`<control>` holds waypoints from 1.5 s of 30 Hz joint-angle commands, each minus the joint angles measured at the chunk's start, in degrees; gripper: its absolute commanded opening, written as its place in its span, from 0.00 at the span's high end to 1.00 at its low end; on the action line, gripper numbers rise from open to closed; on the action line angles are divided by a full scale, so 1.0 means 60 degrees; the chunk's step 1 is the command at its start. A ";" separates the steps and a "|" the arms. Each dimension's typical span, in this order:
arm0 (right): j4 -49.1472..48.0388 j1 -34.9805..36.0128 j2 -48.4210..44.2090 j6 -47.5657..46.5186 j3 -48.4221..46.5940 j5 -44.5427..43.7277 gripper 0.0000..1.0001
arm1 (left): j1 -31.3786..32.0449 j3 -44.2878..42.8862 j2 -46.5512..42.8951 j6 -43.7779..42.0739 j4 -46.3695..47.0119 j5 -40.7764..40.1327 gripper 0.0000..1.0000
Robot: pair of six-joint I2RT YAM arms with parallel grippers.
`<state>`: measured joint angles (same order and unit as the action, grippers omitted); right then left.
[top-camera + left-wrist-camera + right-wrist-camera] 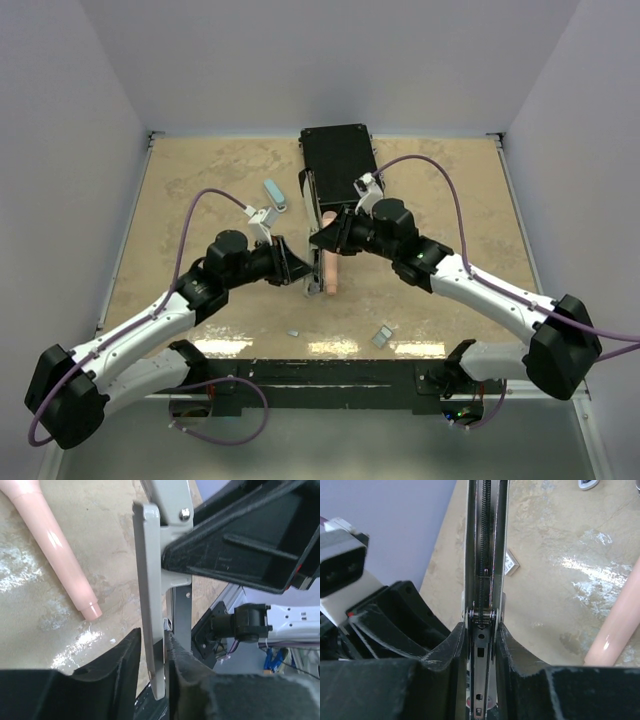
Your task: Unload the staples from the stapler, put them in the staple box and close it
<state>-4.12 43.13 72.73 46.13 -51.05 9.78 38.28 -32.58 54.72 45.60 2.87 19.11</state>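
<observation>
The stapler [485,545] is held open at the middle of the table [200,180] beside the pink stick [330,272], left jaws clamped on its pale lid and right jaws on its spring rail, so next, I'd guess, the staples get slid out.

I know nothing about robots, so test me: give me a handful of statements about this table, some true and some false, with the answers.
1. Both grippers are open and empty. False: the left gripper is shut on a grey-white bar, and the right gripper is shut on a spring-loaded metal channel.
2. The pink stick lies on the table, in neither gripper. True.
3. The left gripper holds the blue stapler. False: the light-blue stapler lies on the table, beyond that gripper.
4. A black box stands at the table's far edge. True.
5. A tiny grey block lies near the table's near edge. True.
</observation>
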 commanded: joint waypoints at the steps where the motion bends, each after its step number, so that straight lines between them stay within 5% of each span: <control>1: -0.0383 0.0018 -0.0227 -0.0291 0.0100 -0.0312 1.00 | -0.0052 -0.0356 -0.0418 -0.0013 0.1250 0.0198 0.64; 5: -0.0032 0.0018 0.0066 -0.0539 -0.0236 -0.0719 1.00 | -0.0052 -0.0430 -0.0506 -0.0232 0.1016 0.0286 0.50; 13: 0.1783 -0.0667 0.0168 -0.1345 -0.1086 -0.2025 1.00 | -0.0052 -0.0795 -0.0843 -0.1022 -0.0182 -0.0195 0.43; 15: 0.2440 -0.1282 0.0169 -0.1681 -0.1335 -0.2331 1.00 | -0.0052 -0.1190 -0.0829 -0.1549 -0.1117 -0.0895 0.29; 16: 0.2662 -0.1518 0.0140 -0.1827 -0.1481 -0.2449 1.00 | -0.0052 -0.1394 -0.0771 -0.1986 -0.1457 -0.1176 0.14; 19: 0.3351 -0.2733 0.0154 -0.2369 -0.1686 -0.2596 1.00 | -0.0052 -0.2259 -0.0566 -0.2880 -0.2630 -0.2523 0.00; 30: 0.4744 -0.5810 0.2347 -0.3718 -0.2712 -0.2890 1.00 | -0.0067 -0.2994 0.0153 -0.4480 -0.4068 -0.7825 0.00; 39: 0.5096 -0.6368 0.4342 -0.4173 -0.3562 -0.2920 0.99 | -0.0052 -0.2773 -0.0038 -0.4847 -0.4376 -0.8210 0.00; 45: 0.5110 -0.6383 0.4724 -0.4231 -0.3694 -0.2831 0.78 | -0.0052 -0.2671 -0.0111 -0.4847 -0.4493 -0.8312 0.00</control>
<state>27.64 5.06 102.43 22.15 -69.43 -6.70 37.93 -48.86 55.22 17.91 -24.01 -28.36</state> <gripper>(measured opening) 0.256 0.997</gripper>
